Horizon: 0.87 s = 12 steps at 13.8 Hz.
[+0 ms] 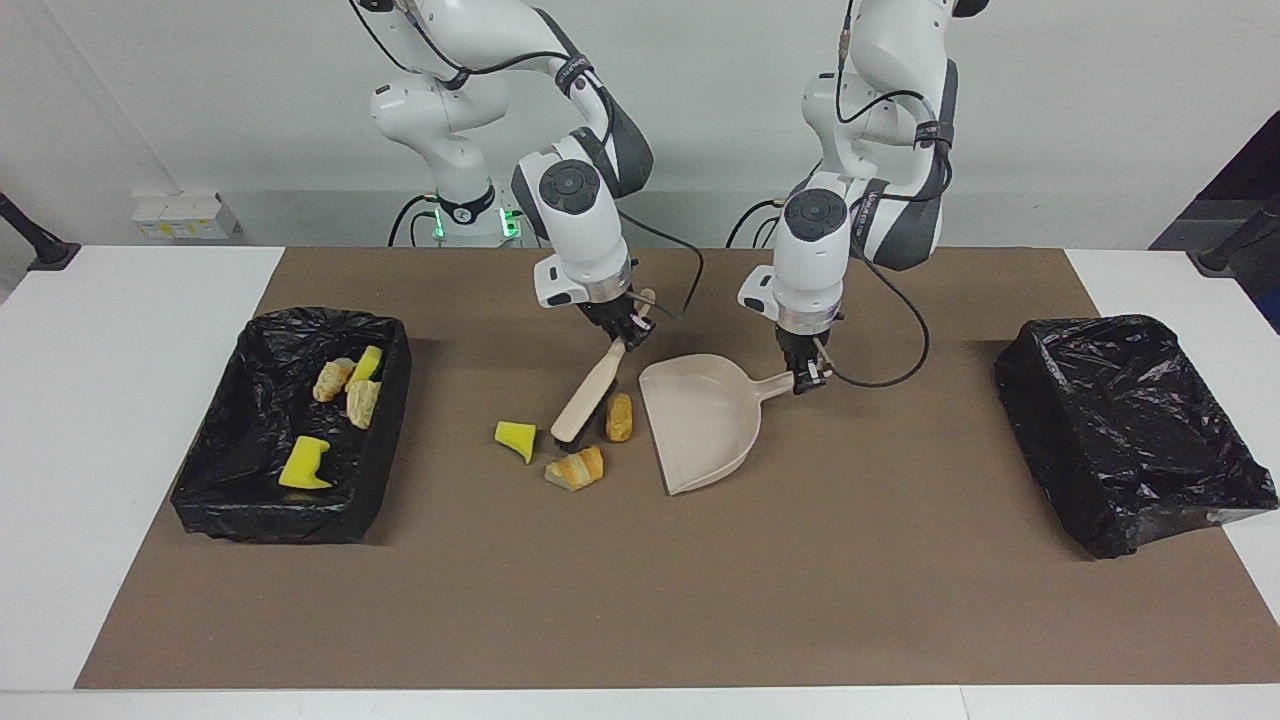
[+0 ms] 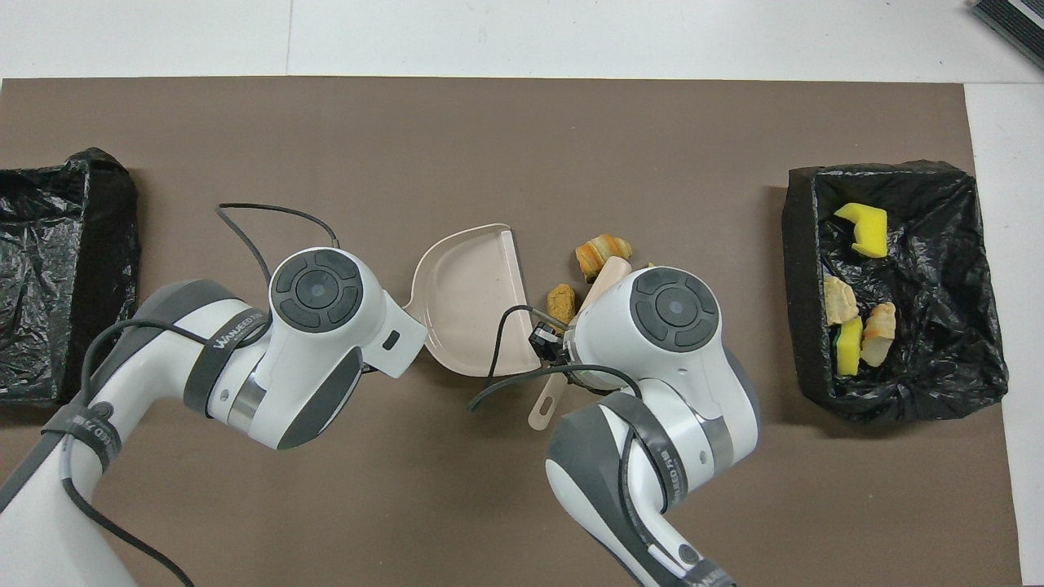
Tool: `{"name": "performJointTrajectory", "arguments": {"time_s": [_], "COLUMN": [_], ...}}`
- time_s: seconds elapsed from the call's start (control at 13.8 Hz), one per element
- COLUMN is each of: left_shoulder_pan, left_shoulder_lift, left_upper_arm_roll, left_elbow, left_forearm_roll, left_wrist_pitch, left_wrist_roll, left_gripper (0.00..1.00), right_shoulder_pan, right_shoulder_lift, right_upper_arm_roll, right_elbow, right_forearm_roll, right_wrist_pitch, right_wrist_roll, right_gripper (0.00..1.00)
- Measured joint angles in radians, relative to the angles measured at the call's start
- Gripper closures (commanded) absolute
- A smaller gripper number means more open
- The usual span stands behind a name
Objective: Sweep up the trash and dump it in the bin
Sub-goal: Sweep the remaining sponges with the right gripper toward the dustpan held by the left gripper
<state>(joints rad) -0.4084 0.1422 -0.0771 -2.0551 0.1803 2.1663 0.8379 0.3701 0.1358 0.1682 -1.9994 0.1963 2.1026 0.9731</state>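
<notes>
The right gripper [image 1: 628, 330] clamps the brush [image 1: 590, 392], a bread piece [image 1: 619, 416] touching its head; the left gripper [image 1: 806, 375] grips the dustpan [image 1: 700, 425] handle (mouth beside that piece).

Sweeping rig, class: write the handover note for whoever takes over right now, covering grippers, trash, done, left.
Left gripper: shut on the dustpan handle, pan flat on the mat.
Right gripper: shut on the brush handle, head down among the loose scraps.
Loose on the mat: bread piece at the pan's mouth, croissant piece, yellow sponge chunk.
Done: four scraps lie in the bin at the right arm's end.
Left: sweep the three in and dump them.
</notes>
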Motion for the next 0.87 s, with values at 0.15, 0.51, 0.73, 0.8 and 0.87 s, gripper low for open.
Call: {"name": "performJointTrajectory", "arguments": {"time_s": [0.15, 0.51, 0.73, 0.8, 0.87], "left_shoulder_pan": [-0.002, -0.003, -0.023, -0.036, -0.047], "left_shoulder_lift": [0.001, 0.004, 0.009, 0.014, 0.018], "left_upper_arm_roll": [0.000, 0.000, -0.001, -0.001, -0.001], "left_elbow": [-0.001, 0.004, 0.058, 0.089, 0.107], "left_forearm_roll": [0.000, -0.023, -0.027, -0.030, -0.032], "left_wrist_pitch": [0.012, 0.012, -0.096, -0.141, -0.164], "left_wrist_roll": [-0.016, -0.109, -0.123, -0.124, -0.127], "left_gripper": [1.00, 1.00, 1.00, 1.00, 1.00], "right_shoulder_pan": [-0.046, -0.208, -0.286, -0.304, -0.309], "right_shoulder_lift": [-0.026, -0.026, -0.022, -0.021, -0.021], "right_upper_arm_roll": [-0.005, -0.012, -0.012, -0.012, -0.011], "right_elbow": [0.001, -0.014, -0.037, -0.056, -0.078], "right_forearm_roll": [-0.010, -0.208, -0.233, -0.233, -0.233], "right_wrist_pitch": [-0.055, -0.064, -0.064, -0.064, -0.050], "right_wrist_roll": [-0.196, -0.497, -0.616, -0.650, -0.667], "right_gripper": [1.00, 1.00, 1.00, 1.00, 1.00]}}
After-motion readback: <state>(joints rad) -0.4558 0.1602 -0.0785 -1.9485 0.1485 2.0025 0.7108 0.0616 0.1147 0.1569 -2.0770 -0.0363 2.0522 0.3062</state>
